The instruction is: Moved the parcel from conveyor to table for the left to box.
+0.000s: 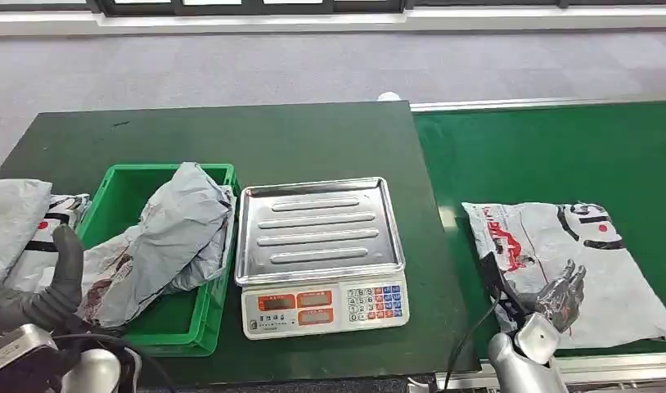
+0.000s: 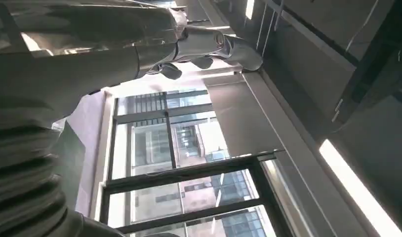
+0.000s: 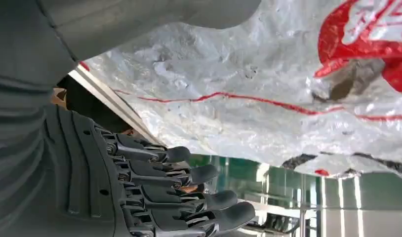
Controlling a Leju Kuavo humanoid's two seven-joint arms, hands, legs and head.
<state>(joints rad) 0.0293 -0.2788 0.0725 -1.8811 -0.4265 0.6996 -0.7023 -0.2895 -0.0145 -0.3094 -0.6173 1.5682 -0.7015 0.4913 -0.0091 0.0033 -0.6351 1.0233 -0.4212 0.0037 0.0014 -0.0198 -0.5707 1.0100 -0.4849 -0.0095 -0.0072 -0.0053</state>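
Grey plastic with red and black print — that is the parcel I am after, lying flat on the green conveyor at about four o'clock in my head view. My right hand rests on its near left part, fingers spread over the wrapping; from above I cannot tell whether it has any grip. In the right wrist view the hand has its dark fingers held out nearly straight and apart, the crinkled silver-grey parcel lying just across from them, with nothing pinched that I can see. I read that hand as released, touching the parcel at most.

At eight o'clock my left hand hangs over the edge of the dark green worktop; its thick thumb stands up beside a second grey mailer at nine o'clock. The wrist view there looks up at windows and ceiling, so I cannot tell whether this hand grasps anything.

Between the two hands, at six o'clock, sits a scale with a bare ribbed steel tray and a keypad with orange displays facing me. Just left of it, touching or nearly so, is a green crate with a crumpled grey bag slumped in it — the bag spills over the crate's near left rim.
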